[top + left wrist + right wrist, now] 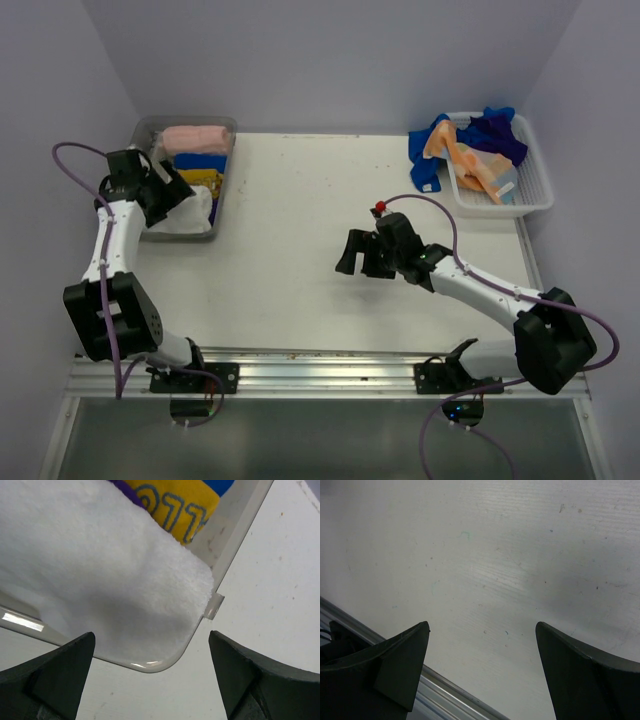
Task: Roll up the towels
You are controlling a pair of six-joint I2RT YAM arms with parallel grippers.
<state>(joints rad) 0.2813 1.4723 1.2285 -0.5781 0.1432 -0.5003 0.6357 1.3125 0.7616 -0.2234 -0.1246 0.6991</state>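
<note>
While the left gripper (151, 635) hangs spread wide over the white towel (100, 565) in the bin (225, 185), stowing looks unfinished; the right gripper (482, 627), likewise spread above the table (290, 220), should next fetch 1 loose towel (497, 132) from the basket (541, 170).

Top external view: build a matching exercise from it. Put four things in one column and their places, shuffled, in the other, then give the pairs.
Things:
1. pink rolled towel
2. white towel
3. blue towels
4. right gripper

Places:
A. in the white basket, far right
B. over the bare table
C. near end of the grey bin
D. far end of the grey bin

Pairs: 1-D, 2-C, 3-A, 4-B.
</note>
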